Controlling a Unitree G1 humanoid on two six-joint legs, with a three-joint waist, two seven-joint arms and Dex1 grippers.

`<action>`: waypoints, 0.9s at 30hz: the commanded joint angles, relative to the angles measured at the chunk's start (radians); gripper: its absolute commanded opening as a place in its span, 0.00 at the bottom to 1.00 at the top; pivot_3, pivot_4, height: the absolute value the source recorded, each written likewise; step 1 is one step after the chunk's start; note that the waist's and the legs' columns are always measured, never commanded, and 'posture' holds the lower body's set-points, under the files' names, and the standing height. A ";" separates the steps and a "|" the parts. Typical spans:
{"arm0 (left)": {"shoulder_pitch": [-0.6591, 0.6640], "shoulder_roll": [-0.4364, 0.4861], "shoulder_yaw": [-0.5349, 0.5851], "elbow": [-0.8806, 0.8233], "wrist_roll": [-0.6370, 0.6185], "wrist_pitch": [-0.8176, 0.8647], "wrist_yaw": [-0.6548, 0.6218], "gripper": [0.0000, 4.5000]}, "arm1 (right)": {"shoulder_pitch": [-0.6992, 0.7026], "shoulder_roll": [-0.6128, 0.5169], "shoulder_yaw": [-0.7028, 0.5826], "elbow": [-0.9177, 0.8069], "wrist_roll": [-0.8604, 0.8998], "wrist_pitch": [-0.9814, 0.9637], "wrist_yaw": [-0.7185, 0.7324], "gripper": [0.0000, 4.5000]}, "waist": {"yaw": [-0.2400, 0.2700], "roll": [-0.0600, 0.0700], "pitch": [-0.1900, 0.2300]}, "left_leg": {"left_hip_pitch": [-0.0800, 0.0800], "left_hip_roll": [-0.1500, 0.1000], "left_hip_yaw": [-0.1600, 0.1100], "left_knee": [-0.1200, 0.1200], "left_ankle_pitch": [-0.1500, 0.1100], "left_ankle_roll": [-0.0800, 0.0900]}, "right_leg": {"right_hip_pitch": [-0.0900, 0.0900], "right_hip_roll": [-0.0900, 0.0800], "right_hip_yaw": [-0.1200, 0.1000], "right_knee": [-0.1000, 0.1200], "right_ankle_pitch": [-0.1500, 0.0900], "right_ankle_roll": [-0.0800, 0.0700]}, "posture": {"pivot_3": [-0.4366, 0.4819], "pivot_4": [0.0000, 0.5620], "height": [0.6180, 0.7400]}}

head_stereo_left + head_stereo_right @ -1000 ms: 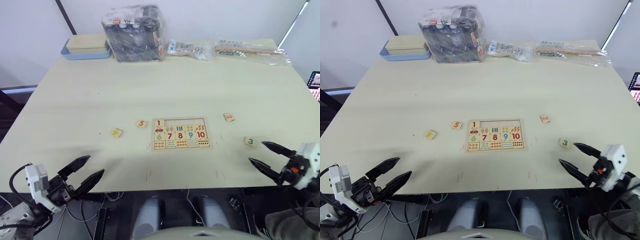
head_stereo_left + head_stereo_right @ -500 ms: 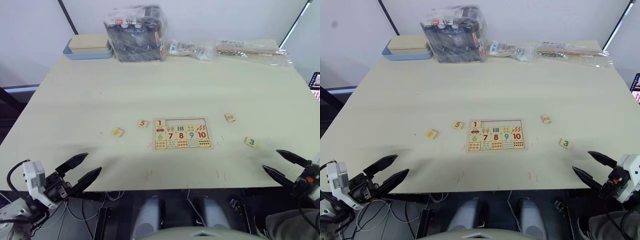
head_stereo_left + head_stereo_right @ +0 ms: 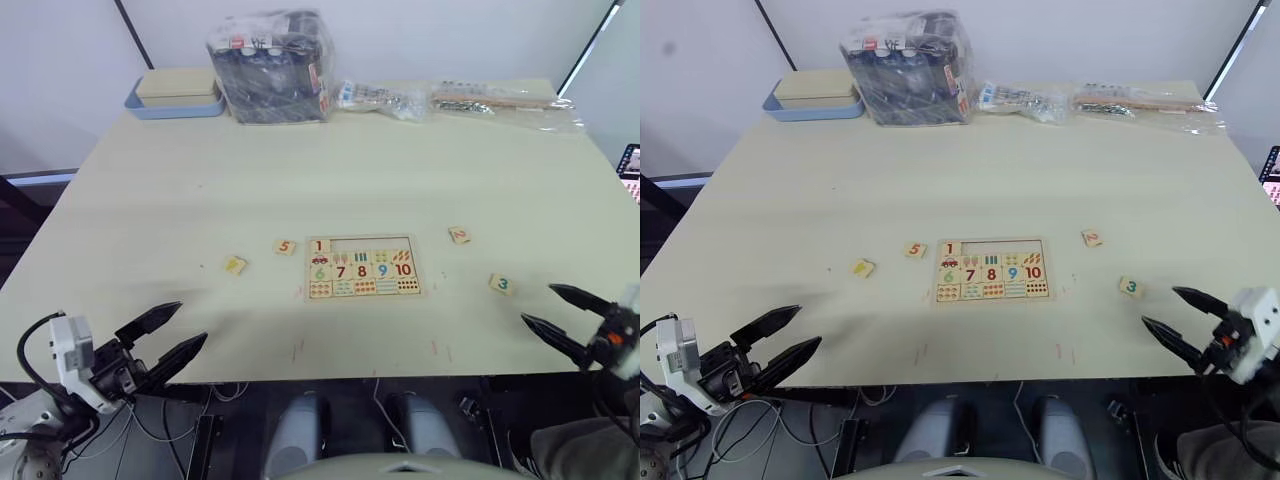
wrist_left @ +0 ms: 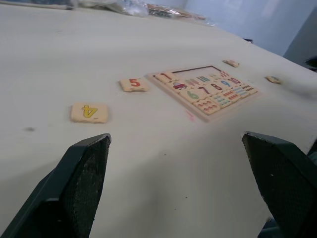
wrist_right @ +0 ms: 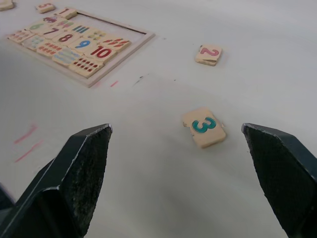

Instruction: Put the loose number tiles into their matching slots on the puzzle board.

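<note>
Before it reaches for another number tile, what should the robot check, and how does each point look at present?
1. Right gripper open: ok.
2. Left gripper open: ok.
3. Tile 3 flat on the table, apart from tile 2: ok.
4. Puzzle board top row has free slots beside tile 1: ok.
5. Tile 5 and tile 4 loose, left of the board: ok.
6. Which empty slot matches 3: cannot tell.

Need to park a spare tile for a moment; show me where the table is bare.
Bare: the wide stretch between the puzzle board and the bagged items. Crowded: the back edge, and beside the board, where tiles 5, 2 and 3 lie.
</note>
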 commanded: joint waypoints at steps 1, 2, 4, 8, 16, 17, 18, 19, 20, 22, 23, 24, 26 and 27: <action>0.004 0.014 0.001 -0.055 -0.027 -0.004 -0.035 1.00 | -0.081 -0.005 0.062 -0.084 -0.027 0.098 -0.129 0.98 | 0.002 0.001 -0.001 | 0.000 0.000 0.000 0.000 0.000 0.000 | 0.000 0.000 0.000 0.000 0.000 0.000 | 0.48 0.27 1.00; 0.005 0.018 -0.001 -0.066 -0.030 -0.007 -0.051 1.00 | -0.122 0.001 0.098 -0.097 -0.034 0.141 -0.171 0.98 | 0.002 0.001 -0.001 | 0.000 0.000 0.000 0.000 0.000 0.000 | 0.000 0.000 0.000 0.000 0.000 0.000 | 0.48 0.27 1.00; 0.005 0.021 0.001 -0.083 -0.043 -0.003 -0.068 1.00 | -0.180 0.016 0.143 -0.128 -0.015 0.211 -0.219 0.98 | 0.002 0.001 -0.001 | 0.000 0.000 0.000 0.000 0.000 0.000 | 0.000 0.000 0.000 0.000 0.000 0.000 | 0.48 0.27 1.00; -0.011 0.031 0.017 -0.110 -0.082 0.008 -0.090 1.00 | -0.313 0.055 0.223 -0.138 -0.021 0.378 -0.362 0.98 | 0.005 0.001 -0.001 | -0.001 0.000 -0.001 0.000 0.000 0.000 | 0.000 0.000 -0.001 0.000 0.000 -0.001 | 0.48 0.27 1.00; -0.025 0.041 0.027 -0.169 -0.140 0.036 -0.105 1.00 | -0.532 0.161 0.331 -0.037 -0.147 0.585 -0.636 0.98 | 0.003 0.000 -0.001 | -0.002 -0.001 0.000 0.000 0.000 0.000 | 0.000 0.001 -0.001 0.000 0.000 -0.001 | 0.48 0.27 1.00; -0.026 0.042 0.027 -0.176 -0.143 0.038 -0.103 1.00 | -0.543 0.165 0.341 -0.026 -0.153 0.597 -0.640 0.98 | 0.002 0.000 -0.001 | -0.002 -0.001 0.000 0.000 0.000 0.000 | 0.000 0.001 -0.001 0.000 0.000 -0.001 | 0.48 0.27 1.00; -0.029 0.042 0.026 -0.186 -0.149 0.043 -0.100 1.00 | -0.565 0.182 0.341 -0.003 -0.161 0.608 -0.661 0.98 | 0.003 0.000 -0.001 | -0.002 -0.001 0.001 0.000 0.000 0.000 | 0.000 0.001 0.000 0.000 0.000 -0.001 | 0.48 0.27 1.00; -0.032 0.043 0.025 -0.193 -0.154 0.046 -0.097 1.00 | -0.583 0.189 0.346 0.014 -0.170 0.616 -0.671 0.98 | 0.003 0.000 -0.001 | -0.002 -0.001 0.001 0.000 0.000 0.000 | 0.000 0.001 0.000 0.000 0.000 -0.001 | 0.48 0.27 1.00; -0.033 0.043 0.026 -0.199 -0.158 0.050 -0.096 1.00 | -0.596 0.195 0.349 0.028 -0.179 0.623 -0.682 0.98 | 0.001 0.000 -0.001 | -0.002 -0.001 0.001 0.000 0.000 0.000 | 0.000 0.002 0.000 0.000 0.000 -0.001 | 0.48 0.27 1.00; -0.035 0.043 0.028 -0.203 -0.163 0.054 -0.094 1.00 | -0.616 0.213 0.343 0.052 -0.189 0.629 -0.699 0.98 | 0.001 0.000 -0.001 | -0.002 -0.001 0.001 0.000 0.000 0.000 | 0.000 0.002 0.000 0.000 0.000 -0.001 | 0.48 0.27 1.00; -0.036 0.042 0.029 -0.204 -0.165 0.056 -0.093 1.00 | -0.624 0.219 0.342 0.064 -0.192 0.633 -0.702 0.98 | 0.001 0.000 -0.001 | -0.002 -0.001 0.001 0.000 0.000 0.000 | 0.000 0.002 0.000 0.000 0.000 -0.001 | 0.48 0.27 1.00; -0.040 0.041 0.029 -0.201 -0.166 0.057 -0.091 1.00 | -0.632 0.223 0.348 0.077 -0.198 0.631 -0.703 0.98 | 0.000 0.000 -0.001 | -0.002 -0.001 0.001 0.000 0.000 0.000 | 0.000 0.002 0.000 0.000 0.000 -0.001 | 0.48 0.27 1.00; -0.043 0.038 0.031 -0.198 -0.169 0.058 -0.088 1.00 | -0.641 0.231 0.353 0.089 -0.206 0.632 -0.708 0.98 | 0.000 0.000 -0.001 | -0.001 -0.001 0.001 0.000 0.000 0.000 | 0.000 0.003 0.001 0.000 0.000 -0.001 | 0.48 0.27 1.00; -0.046 0.037 0.030 -0.195 -0.170 0.059 -0.086 1.00 | -0.643 0.237 0.358 0.093 -0.211 0.631 -0.711 0.98 | 0.001 0.000 -0.001 | -0.002 -0.001 0.001 0.000 0.000 0.000 | 0.000 0.003 0.001 0.000 0.000 -0.001 | 0.48 0.27 1.00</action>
